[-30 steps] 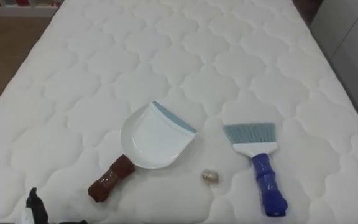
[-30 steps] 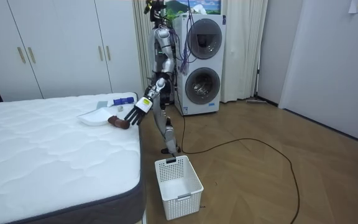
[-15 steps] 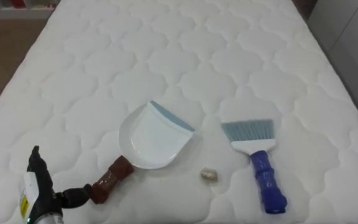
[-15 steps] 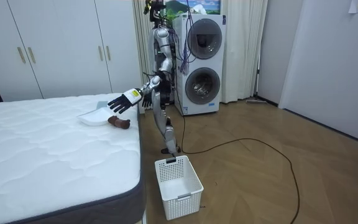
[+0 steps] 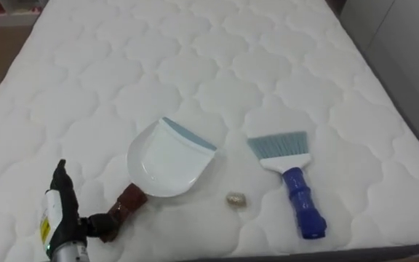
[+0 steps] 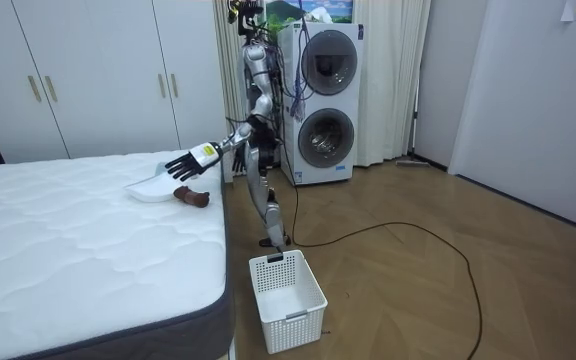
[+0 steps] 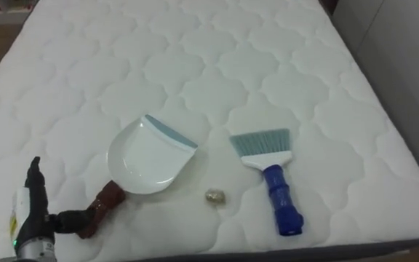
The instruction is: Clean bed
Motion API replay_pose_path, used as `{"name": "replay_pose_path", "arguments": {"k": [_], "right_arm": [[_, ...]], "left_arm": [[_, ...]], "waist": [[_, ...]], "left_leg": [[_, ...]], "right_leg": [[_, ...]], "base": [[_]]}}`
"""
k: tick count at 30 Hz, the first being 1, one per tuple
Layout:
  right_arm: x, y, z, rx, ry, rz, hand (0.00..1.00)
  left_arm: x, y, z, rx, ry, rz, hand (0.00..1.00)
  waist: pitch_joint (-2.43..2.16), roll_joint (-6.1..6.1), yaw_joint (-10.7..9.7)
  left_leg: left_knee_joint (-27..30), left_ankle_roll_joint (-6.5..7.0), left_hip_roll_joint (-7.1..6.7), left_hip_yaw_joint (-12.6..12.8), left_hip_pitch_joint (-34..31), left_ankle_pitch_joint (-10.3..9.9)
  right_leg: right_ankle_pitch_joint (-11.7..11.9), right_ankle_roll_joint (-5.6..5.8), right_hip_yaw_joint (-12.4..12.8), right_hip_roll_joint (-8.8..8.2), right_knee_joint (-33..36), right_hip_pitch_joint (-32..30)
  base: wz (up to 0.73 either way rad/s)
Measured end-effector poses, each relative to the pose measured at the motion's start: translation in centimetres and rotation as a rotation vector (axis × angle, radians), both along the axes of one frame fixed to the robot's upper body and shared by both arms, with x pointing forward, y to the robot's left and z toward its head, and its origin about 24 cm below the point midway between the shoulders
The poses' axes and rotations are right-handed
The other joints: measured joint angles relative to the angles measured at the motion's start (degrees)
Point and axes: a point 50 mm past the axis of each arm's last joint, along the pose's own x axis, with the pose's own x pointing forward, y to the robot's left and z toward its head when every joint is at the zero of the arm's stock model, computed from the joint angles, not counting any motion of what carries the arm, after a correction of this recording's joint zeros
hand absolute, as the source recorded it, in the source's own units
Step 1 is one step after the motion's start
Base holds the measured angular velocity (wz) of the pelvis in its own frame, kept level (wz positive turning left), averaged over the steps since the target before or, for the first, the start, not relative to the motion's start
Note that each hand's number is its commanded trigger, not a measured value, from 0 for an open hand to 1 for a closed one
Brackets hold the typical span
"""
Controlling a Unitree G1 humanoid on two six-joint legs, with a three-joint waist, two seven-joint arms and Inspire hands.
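Note:
A white dustpan [image 5: 167, 161] with a blue lip and a brown handle [image 5: 126, 201] lies on the white quilted mattress [image 5: 195, 58] near its front edge. To its right lies a brush [image 5: 294, 191] with a blue handle and grey-blue bristles pointing away from me. A small crumpled beige scrap [image 5: 235, 199] rests between them. My left hand [image 5: 55, 218] hovers at the lower left, open with straight fingers, its thumb reaching to the end of the dustpan handle. In the room view that hand [image 6: 183, 165] is stretched out over the dustpan [image 6: 151, 188].
I stand at the bed's edge, with stacked washing machines [image 6: 323, 95] behind me. A white plastic basket [image 6: 286, 288] stands on the wooden floor beside the bed. White wardrobes [image 6: 88, 70] line the wall beyond the bed.
My left hand has risen from the bed's edge into the eye view and moved up to the dustpan handle. The eye view has shifted a little.

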Motion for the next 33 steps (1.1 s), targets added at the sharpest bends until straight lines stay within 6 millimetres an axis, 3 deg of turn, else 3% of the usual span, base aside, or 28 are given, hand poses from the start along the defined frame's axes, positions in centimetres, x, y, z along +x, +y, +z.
{"name": "replay_pose_path", "arguments": {"k": [5, 15, 28, 29, 30, 31, 32, 33], "right_arm": [[0.4, 0.0, 0.1, -0.012, -0.009, 0.001, 0.00], [1.1, -0.1, 0.2, -0.035, -0.020, 0.008, 0.00], [2.7, 0.5, 0.3, -0.045, -0.041, 0.059, 0.00], [3.0, 0.5, 0.3, -0.047, -0.044, 0.061, 0.00], [3.3, 0.4, 0.4, -0.052, -0.051, 0.059, 0.00], [3.6, 0.4, 0.5, -0.057, -0.059, 0.051, 0.00], [4.4, 0.5, 0.7, -0.065, -0.083, 0.048, 0.00], [5.0, 0.6, 0.8, -0.065, -0.096, 0.056, 0.00]], "left_arm": [[1.0, -0.5, -0.1, 0.001, 0.005, -0.030, 0.00], [2.6, -1.2, 0.2, 0.007, -0.007, -0.080, 0.00], [3.1, -1.7, -1.4, 0.007, 0.106, -0.131, 0.00], [3.0, -1.9, -1.6, 0.003, 0.119, -0.140, 0.00], [3.0, -2.0, -1.8, 0.000, 0.131, -0.143, 0.00], [2.9, -2.0, -1.9, -0.003, 0.135, -0.142, 0.00], [2.8, -1.8, -2.0, -0.004, 0.143, -0.136, 0.00], [2.8, -1.5, -2.0, -0.002, 0.147, -0.123, 0.00]], "waist": [[0.33, 0.56, 0.09], [0.49, 1.23, -0.80], [0.73, 0.86, -2.52], [0.78, 0.91, -2.50], [1.01, 1.05, -2.41], [1.57, 1.50, -2.20], [1.62, 1.33, -1.49], [1.56, 0.73, -1.25]], "left_leg": [[-0.01, 0.00, 0.44, 0.15, -1.24, 0.00], [-0.06, -0.01, 0.53, 0.13, -3.96, 0.00], [-0.59, 0.00, 0.69, -0.36, -5.00, 0.02], [-0.81, 0.09, 0.89, -0.86, -5.11, 0.21], [-1.35, 0.21, 1.32, -3.73, -4.76, 0.74], [-1.58, 0.21, 1.96, -6.48, -4.44, 0.86], [-1.18, 0.13, 2.37, -9.49, -5.08, 0.81], [-0.57, -0.16, 2.07, -9.31, -5.88, 0.60]], "right_leg": [[0.29, 0.01, 0.18, 0.05, -0.04, -1.31], [0.31, -0.01, 0.84, 0.20, -0.03, -4.15], [0.31, -0.01, 1.40, 0.38, 0.62, -6.16], [0.29, -0.01, 1.17, 0.51, 2.27, -7.32], [0.13, 0.02, 0.64, 0.72, 6.47, -10.15], [-1.08, 0.22, 0.51, 1.47, 8.77, -12.19], [0.51, -1.13, 2.58, 2.21, 5.21, -15.96], [4.38, -1.64, 2.82, 1.98, 1.64, -17.29]], "base": [[-0.02], [-0.02], [-0.03], [-0.18], [-0.31], [-0.65], [-0.74], [-0.50]]}}
